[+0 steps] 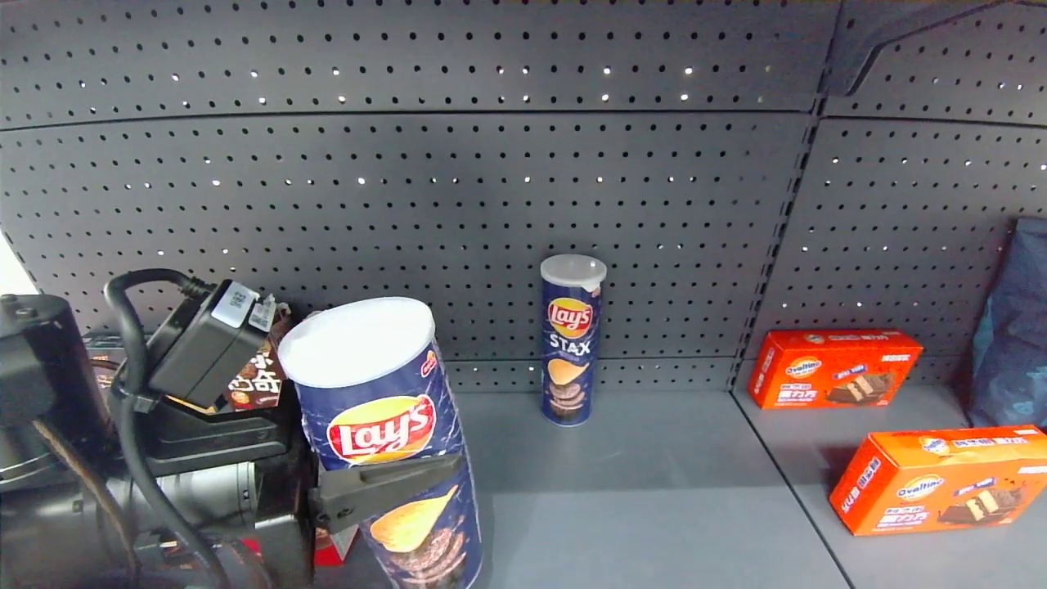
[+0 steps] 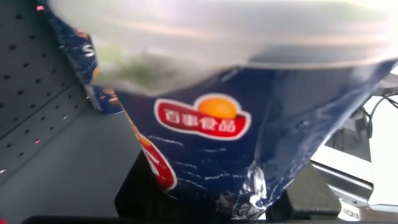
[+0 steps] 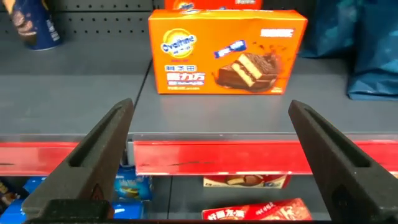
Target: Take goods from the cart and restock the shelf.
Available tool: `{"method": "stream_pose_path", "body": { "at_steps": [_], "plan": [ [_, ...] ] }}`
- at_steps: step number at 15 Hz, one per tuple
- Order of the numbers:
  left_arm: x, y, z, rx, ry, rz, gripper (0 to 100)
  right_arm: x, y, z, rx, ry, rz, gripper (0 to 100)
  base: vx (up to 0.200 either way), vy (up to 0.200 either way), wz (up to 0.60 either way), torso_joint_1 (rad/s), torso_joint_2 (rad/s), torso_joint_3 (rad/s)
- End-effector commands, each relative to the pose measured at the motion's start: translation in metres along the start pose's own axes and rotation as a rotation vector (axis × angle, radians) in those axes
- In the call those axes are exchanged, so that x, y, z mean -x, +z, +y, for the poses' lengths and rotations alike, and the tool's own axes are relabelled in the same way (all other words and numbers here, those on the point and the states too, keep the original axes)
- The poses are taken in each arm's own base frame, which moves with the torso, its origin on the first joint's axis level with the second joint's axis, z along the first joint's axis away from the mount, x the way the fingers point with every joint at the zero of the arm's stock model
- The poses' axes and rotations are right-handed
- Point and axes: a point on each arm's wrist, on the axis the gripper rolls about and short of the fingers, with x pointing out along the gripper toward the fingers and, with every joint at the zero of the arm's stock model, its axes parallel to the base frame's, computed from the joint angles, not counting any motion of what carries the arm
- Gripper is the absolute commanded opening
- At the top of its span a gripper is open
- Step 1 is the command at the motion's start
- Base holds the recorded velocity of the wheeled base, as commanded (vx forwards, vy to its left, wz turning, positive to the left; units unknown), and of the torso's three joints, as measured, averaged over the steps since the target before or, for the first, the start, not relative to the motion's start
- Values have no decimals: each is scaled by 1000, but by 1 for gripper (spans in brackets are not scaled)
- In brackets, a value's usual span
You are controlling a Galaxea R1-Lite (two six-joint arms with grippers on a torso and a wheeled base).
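While it tilts, the chip can [image 1: 376, 425] sits between the left fingers [image 1: 384, 483].

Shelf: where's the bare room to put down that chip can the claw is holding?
The widest bare patch of shelf lies between the standing can and the rear orange box and front orange box. A narrower gap separates the standing can from the held can in the left claw. Those boxes and a blue bag crowd the right end.

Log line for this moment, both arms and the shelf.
left end effector: shut on chip can, tilted, at shelf left | right end effector: open, empty, facing orange box | second can: upright at back panel
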Motion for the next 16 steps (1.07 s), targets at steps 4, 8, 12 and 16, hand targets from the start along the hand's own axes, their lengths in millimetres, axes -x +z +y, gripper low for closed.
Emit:
{"method": "stream_pose_path", "body": {
  "at_steps": [4, 8, 12, 16],
  "plan": [
    [-1, 1, 0, -3, -2, -3, 0, 0, 0, 0, 15, 4, -3, 100, 0, 0, 0, 0, 0, 0],
    [-3, -1, 1, 5, -2, 7, 0, -10, 136, 0, -81, 38, -56, 100, 0, 0, 0, 0, 0, 0],
    [-4, -4, 2, 16, 2, 19, 0, -46, 152, 6, -70, 330, 106, 100, 0, 0, 0, 0, 0, 0],
    [-5, -5, 3, 18, 13, 23, 0, -86, 146, 21, 9, 567, 180, 100, 0, 0, 0, 0, 0, 0]
  ]
}}
